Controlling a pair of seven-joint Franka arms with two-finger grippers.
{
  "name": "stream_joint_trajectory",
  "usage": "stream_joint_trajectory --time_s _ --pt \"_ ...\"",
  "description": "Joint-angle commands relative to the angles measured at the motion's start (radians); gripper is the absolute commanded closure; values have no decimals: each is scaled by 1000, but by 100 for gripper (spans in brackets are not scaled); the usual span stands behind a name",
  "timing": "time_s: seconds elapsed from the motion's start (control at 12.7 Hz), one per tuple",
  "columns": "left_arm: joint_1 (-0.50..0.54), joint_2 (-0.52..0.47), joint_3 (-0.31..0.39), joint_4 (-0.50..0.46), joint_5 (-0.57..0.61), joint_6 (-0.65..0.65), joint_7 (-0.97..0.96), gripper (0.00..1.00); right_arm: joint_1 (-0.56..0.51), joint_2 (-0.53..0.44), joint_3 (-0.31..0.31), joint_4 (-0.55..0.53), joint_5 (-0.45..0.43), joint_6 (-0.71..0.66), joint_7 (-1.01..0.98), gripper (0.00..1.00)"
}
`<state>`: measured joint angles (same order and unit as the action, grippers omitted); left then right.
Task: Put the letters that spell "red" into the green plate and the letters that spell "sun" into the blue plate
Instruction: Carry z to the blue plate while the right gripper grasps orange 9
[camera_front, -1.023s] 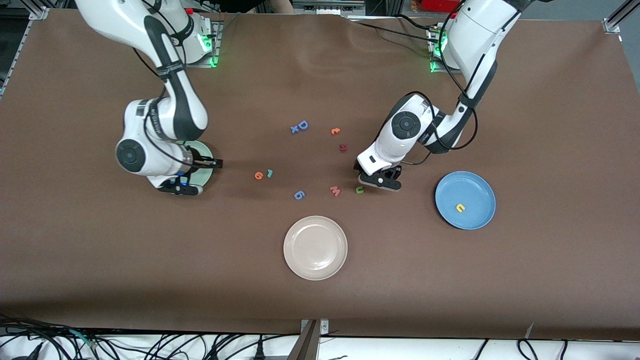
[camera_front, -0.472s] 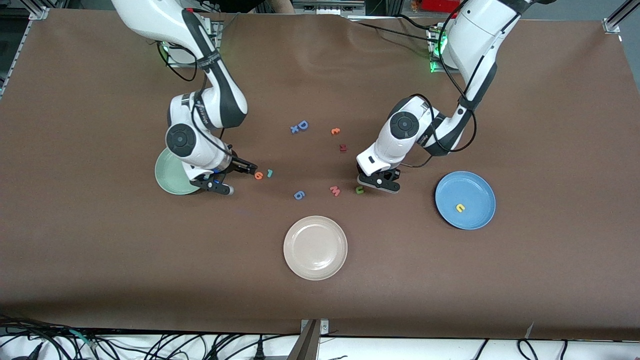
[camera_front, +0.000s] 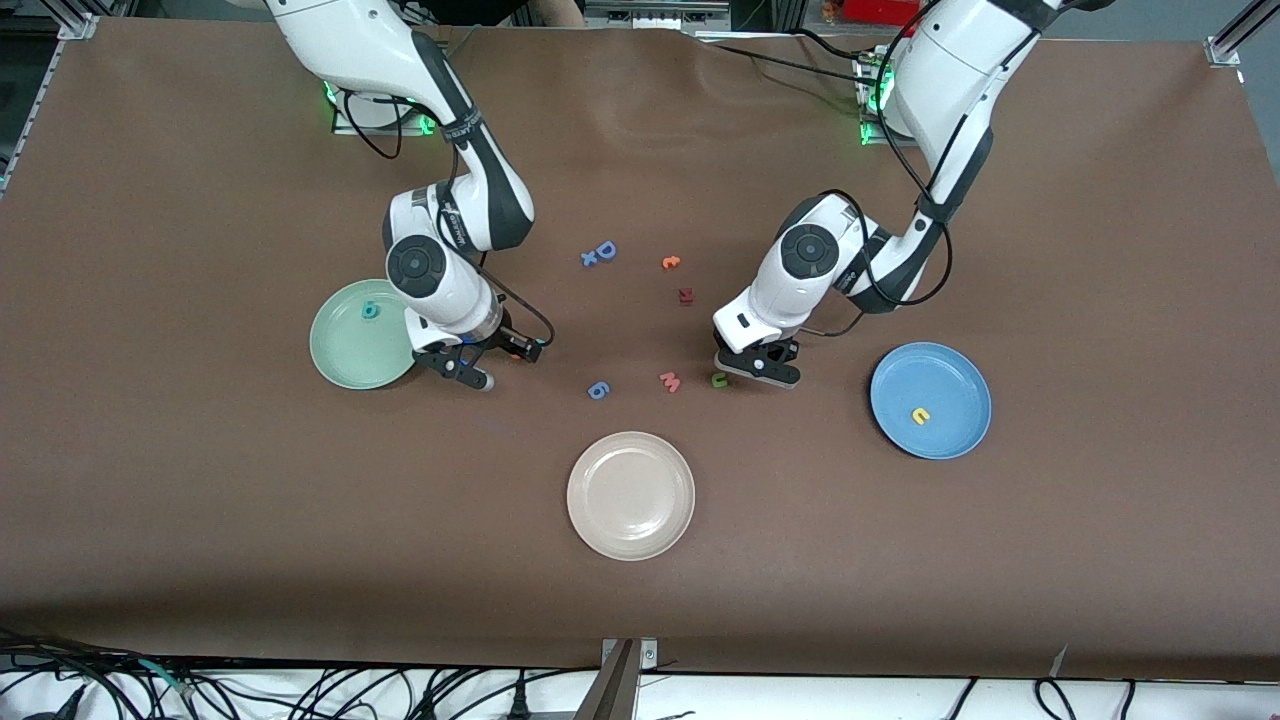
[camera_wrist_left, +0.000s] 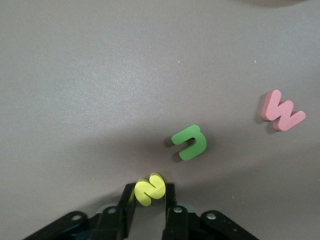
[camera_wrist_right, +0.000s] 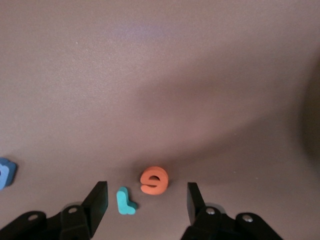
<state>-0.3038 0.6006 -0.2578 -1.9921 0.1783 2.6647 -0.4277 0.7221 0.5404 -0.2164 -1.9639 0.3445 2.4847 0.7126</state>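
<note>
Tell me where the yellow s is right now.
The yellow s is pinched between the left gripper's fingers, low over the table beside the green u, with the pink M past that.

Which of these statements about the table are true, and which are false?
1. The left gripper is shut on the yellow s. True.
2. The green plate holds no letter. False: a teal d lies in it.
3. The right gripper is open over the orange e and the teal r. True.
4. The blue plate holds the green u. False: it holds a yellow n; the green u lies on the table.
</note>
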Motion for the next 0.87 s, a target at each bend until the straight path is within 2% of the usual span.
stream_joint_trajectory --time_s 0.0,0.16,0.47,0.63,0.79 --pt "8 11 3 16 39 8 -26 97 5 24 -8 -6 14 48 14 27" --pt "17 -28 3 18 39 -31 -19 100 5 39 -6 -6 13 51 14 28" --pt "78 -105 -1 61 39 -262 79 99 22 49 -6 -13 14 56 16 28" --pt "156 -136 -3 61 39 -328 186 99 23 52 -6 -13 14 56 14 28" --pt "268 -140 -9 61 39 -361 346 98 25 61 -6 -13 13 56 14 34"
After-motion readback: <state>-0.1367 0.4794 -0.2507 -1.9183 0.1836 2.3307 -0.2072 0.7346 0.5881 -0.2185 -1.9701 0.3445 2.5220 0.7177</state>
